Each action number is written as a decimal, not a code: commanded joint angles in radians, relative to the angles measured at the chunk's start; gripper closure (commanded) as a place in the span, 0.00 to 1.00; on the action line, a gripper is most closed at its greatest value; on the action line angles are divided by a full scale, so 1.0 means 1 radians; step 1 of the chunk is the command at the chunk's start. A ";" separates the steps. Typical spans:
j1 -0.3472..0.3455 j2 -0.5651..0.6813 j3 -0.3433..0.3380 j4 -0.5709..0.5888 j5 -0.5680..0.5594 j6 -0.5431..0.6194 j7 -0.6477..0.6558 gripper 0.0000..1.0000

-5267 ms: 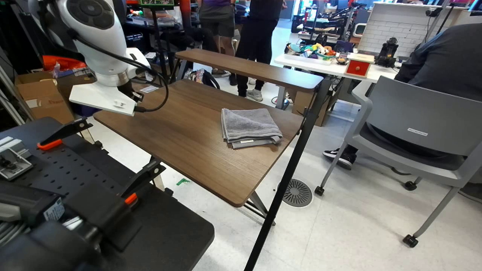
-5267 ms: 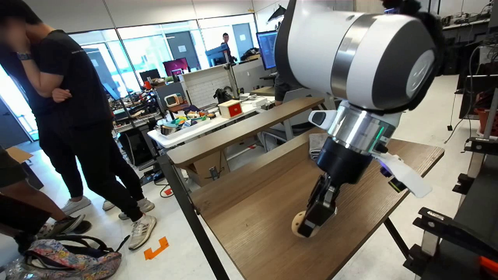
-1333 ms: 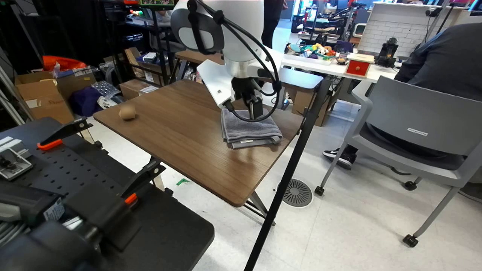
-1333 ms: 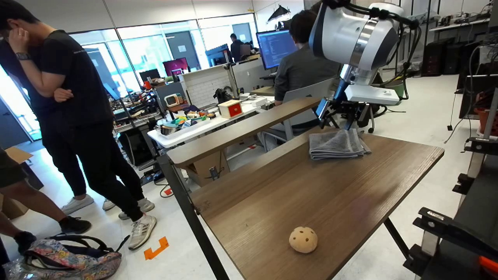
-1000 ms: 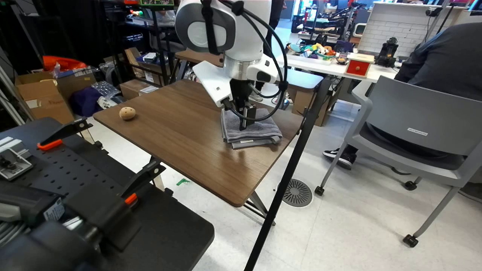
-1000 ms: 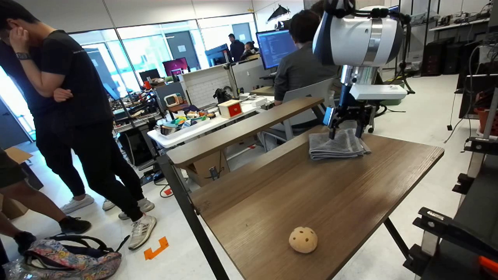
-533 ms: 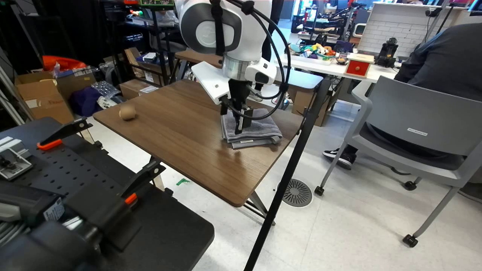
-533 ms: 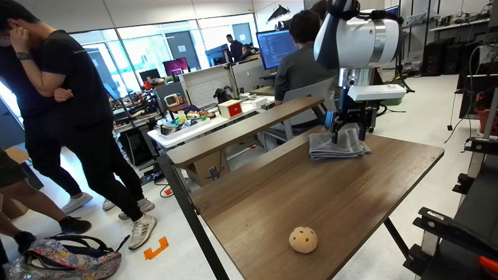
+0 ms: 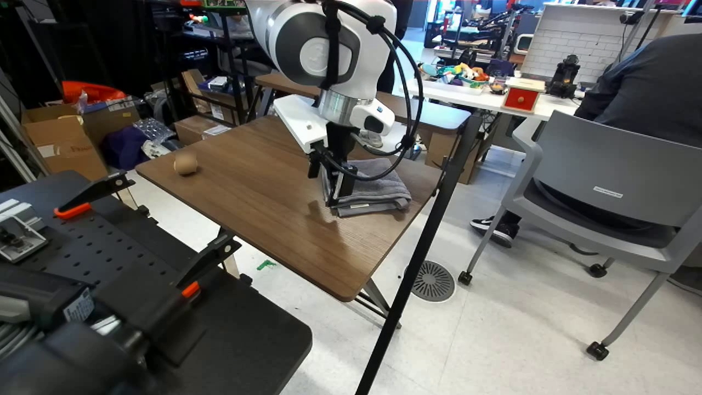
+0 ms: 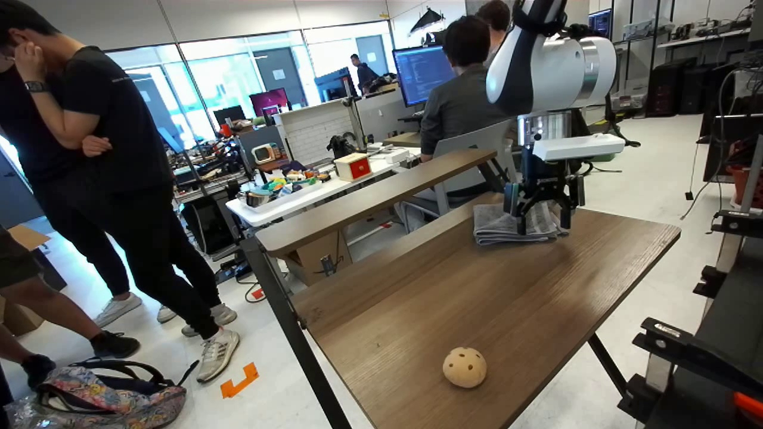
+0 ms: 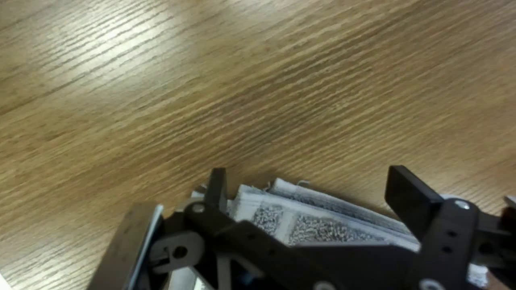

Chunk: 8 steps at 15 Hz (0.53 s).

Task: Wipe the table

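Gripper [image 10: 543, 224] spread wide over the edge of a folded towel [image 10: 490, 226]

I see, left to right, a white desk [image 10: 286, 208], then, beneath the gripper, the brown table [image 10: 489, 298] carrying a spotted ball [image 10: 465, 367] and that grey towel, finally a dark bench [image 10: 736, 298].

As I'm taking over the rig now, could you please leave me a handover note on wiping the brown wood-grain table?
Black two-finger gripper: open, at one edge of the folded grey cloth towel, holding nothing.
Towel: lying on the brown wood-grain table, away from the tan round ball with dark holes.
Done: gripper is at the towel; no sign of wiping yet.
Left: grip the towel, then wipe, probably working around the ball.
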 commanded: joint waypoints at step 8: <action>-0.146 0.015 0.178 0.195 0.061 0.084 0.158 0.00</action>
